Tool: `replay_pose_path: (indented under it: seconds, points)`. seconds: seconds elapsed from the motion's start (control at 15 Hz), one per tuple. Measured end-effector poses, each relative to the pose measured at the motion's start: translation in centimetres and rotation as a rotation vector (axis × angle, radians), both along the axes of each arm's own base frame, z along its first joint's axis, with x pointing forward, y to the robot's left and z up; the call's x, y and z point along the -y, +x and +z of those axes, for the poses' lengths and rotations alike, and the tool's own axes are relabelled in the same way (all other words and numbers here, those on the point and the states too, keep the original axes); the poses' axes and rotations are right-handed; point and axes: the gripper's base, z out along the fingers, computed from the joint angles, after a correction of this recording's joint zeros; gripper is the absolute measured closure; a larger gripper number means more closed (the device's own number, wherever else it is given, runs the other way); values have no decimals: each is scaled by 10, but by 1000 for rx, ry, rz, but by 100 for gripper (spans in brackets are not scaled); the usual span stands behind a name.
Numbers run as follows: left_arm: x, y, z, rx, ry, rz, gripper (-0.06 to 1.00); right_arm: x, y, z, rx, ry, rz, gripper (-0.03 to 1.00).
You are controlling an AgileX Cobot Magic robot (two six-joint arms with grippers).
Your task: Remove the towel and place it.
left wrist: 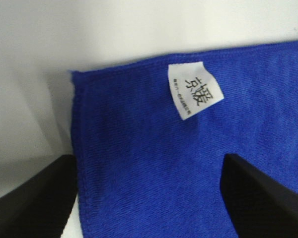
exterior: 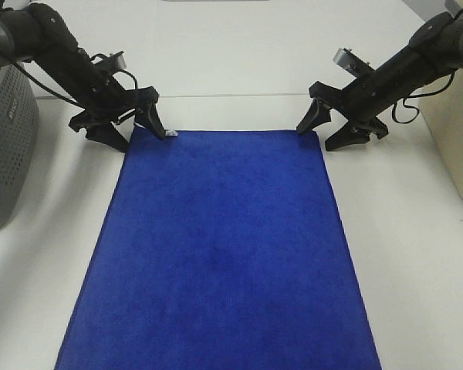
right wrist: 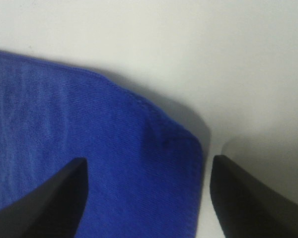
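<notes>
Royal-blue plush rectangular towel [exterior: 224, 254] lies flat on the white table [exterior: 239, 69]; left tool [exterior: 130, 128] and right tool [exterior: 326, 128] straddle its far corners, jaws spread, gripping nothing

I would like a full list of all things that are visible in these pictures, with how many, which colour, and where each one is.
towel: one, royal blue, spread flat on the table, running from the far middle to the near edge of the high view.
tag: one, white with dark print, on the towel's far left corner.
basket: one, grey with small holes, at the left edge.
container: one, beige, at the right edge, only partly in view.
table: one, white, under everything.
left gripper: one, black, jaws open, astride the towel's far left corner.
right gripper: one, black, jaws open, astride the far right corner.
</notes>
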Motion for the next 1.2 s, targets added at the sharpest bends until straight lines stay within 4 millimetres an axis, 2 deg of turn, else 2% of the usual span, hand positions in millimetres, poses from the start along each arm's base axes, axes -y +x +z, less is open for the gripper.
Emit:
replay_pose_path:
  seconds: [0.2,0.33,0.47,0.6,0.67,0.73,1.0,1.2]
  points:
    - [23,-2,0,34,-4,-24,24,-36,-2,-4,44,4,77,31]
    - [32,-4,-3,34,-5,-38,33,-43,-3,-5,53,-1,85,39]
    - [34,-4,-6,35,-4,-38,54,-42,-2,-8,62,-24,91,57]
    - [34,-3,-10,41,4,-50,84,-39,-1,-10,77,-62,101,80]
    - [34,-3,-11,46,5,-60,89,-39,-1,-10,85,-74,106,86]
    - [34,-3,-11,50,7,-64,93,-38,-1,-10,95,-79,121,95]
    - [34,-1,-12,89,16,-77,93,-38,0,-10,124,-86,152,95]
    - [32,8,-10,190,40,-56,93,-36,15,-5,227,-132,144,95]
